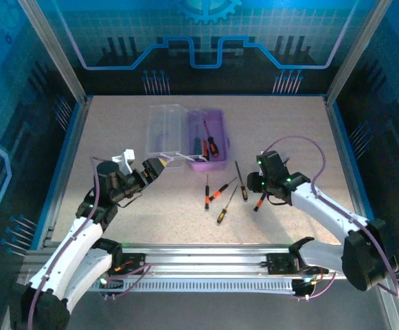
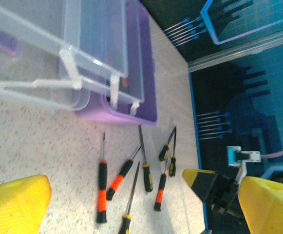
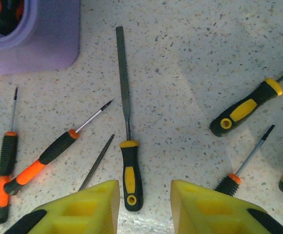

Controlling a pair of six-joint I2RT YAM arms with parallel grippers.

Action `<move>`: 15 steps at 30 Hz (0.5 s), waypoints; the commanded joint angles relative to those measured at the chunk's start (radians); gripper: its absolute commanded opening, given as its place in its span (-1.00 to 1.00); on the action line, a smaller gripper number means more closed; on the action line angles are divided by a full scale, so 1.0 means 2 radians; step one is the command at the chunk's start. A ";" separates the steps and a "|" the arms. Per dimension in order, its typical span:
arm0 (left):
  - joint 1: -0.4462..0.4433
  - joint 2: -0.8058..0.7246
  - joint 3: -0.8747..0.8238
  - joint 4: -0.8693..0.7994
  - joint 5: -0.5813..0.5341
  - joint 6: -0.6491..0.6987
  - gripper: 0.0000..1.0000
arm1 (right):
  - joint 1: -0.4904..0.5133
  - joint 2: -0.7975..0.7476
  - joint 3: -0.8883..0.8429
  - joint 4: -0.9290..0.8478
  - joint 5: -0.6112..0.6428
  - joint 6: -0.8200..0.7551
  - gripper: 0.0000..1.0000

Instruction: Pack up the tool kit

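- purple case [image 1: 209,165] sits mid-table toward the far side, with its clear lid [image 1: 163,129] lying open to the left.
- a red-handled screwdriver [image 1: 213,146] and at least one darker tool lie inside the case; the count is too small to tell.
- several loose tools are scattered on the speckled table [image 1: 117,124] just in front of the case, between the two grippers. among them is an orange-and-black screwdriver [image 1: 220,191].
- left gripper [image 1: 155,169] hangs just beside the lid's near edge. its yellow jaws are spread wide with nothing between them.
- right gripper [image 1: 259,187] is low over the table at the right end of the loose tools, jaws part-way apart.
- from the right wrist view, the butt of a flat file with a black-and-yellow handle [image 3: 131,175] lies in the gap. it is close beside one yellow finger [image 3: 83,209] and is not pinched.
- that finger does not touch the handle.
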 commanded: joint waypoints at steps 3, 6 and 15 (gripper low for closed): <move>0.000 0.016 -0.024 0.085 0.017 -0.021 0.99 | 0.009 0.064 0.057 -0.016 -0.010 -0.019 -0.39; 0.000 0.020 -0.026 0.054 0.034 -0.018 0.99 | 0.019 0.089 0.062 -0.007 -0.010 -0.033 -0.41; 0.000 -0.011 -0.099 0.078 0.015 -0.070 0.97 | 0.030 0.176 0.118 -0.041 -0.013 -0.048 -0.41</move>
